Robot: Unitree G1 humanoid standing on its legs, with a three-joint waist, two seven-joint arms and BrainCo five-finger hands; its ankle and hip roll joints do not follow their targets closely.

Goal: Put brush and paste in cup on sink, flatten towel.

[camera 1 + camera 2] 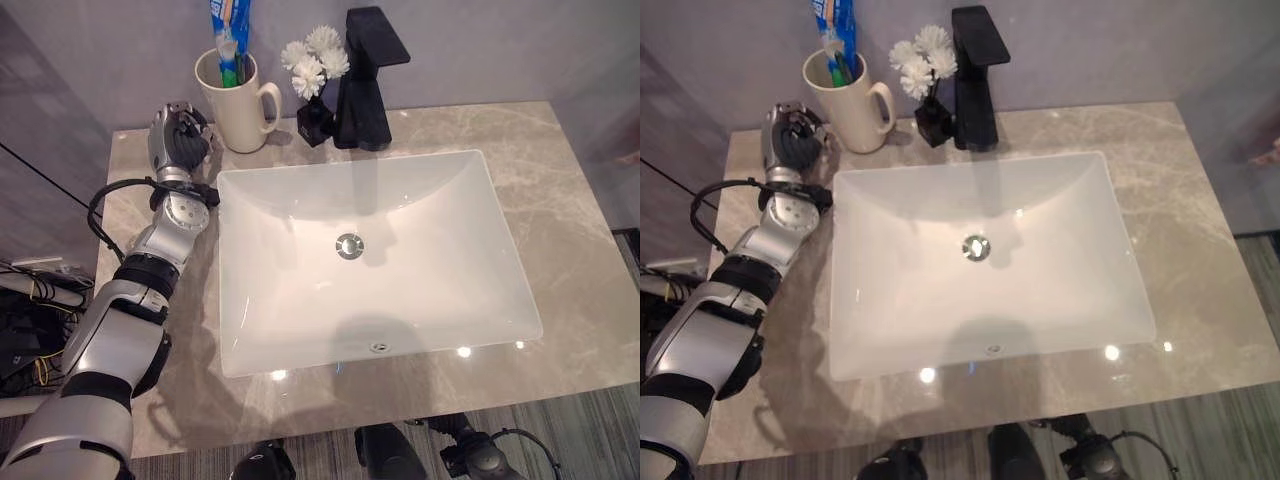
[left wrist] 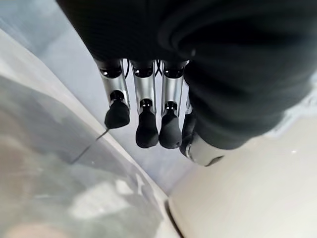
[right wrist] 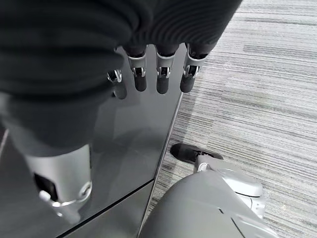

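A cream mug (image 1: 232,105) stands at the back left of the marble counter (image 1: 560,200). A blue toothpaste tube (image 1: 229,30) and a green brush (image 1: 236,70) stick up out of it. My left hand (image 1: 178,140) rests on the counter just left of the mug, closed and holding nothing. In the left wrist view its fingers (image 2: 148,119) are curled, with the mug's cream wall (image 2: 247,198) close beside them. My right hand (image 3: 158,74) hangs low beside a dark cabinet front (image 3: 133,139), fingers relaxed and empty.
A white rectangular basin (image 1: 260,330) takes up the middle of the counter. Behind it stand a black faucet (image 1: 365,90) and white flowers in a small black vase (image 1: 315,60). Bare marble lies right of the basin. Striped grey carpet (image 3: 257,99) covers the floor.
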